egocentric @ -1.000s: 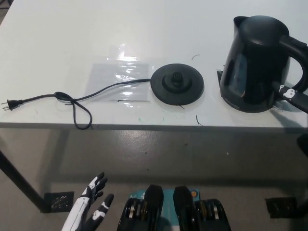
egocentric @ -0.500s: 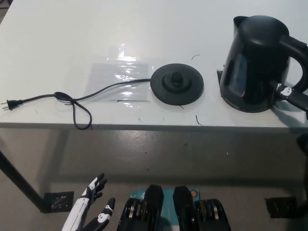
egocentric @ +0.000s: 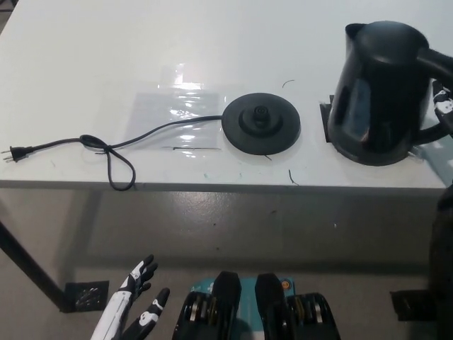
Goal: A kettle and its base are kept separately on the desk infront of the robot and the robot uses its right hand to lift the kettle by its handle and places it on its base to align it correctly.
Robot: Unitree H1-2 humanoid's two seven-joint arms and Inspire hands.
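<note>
White desk [egocentric: 106,57], kettle [egocentric: 379,92] beside base [egocentric: 260,124], right hand [egocentric: 444,106] cropped, grip unclear, left hand [egocentric: 134,312] fingers apart

A white tabletop [egocentric: 85,57] fills the upper half of the frame, its front edge running straight across just below the middle. A round black base [egocentric: 261,125] with a raised centre stud lies flat on it, slightly right of centre. From the base's left side a black cord [egocentric: 148,133] trails leftward across the surface, forms a loop near the front edge and ends in a plug [egocentric: 15,151] at the far left. A clear glossy sheet [egocentric: 177,106] lies flat just left of the base, with the cord crossing over it. A black kettle [egocentric: 379,92] stands at the upper right, apart from the base. A few small dark marks dot the surface near the base.
</note>
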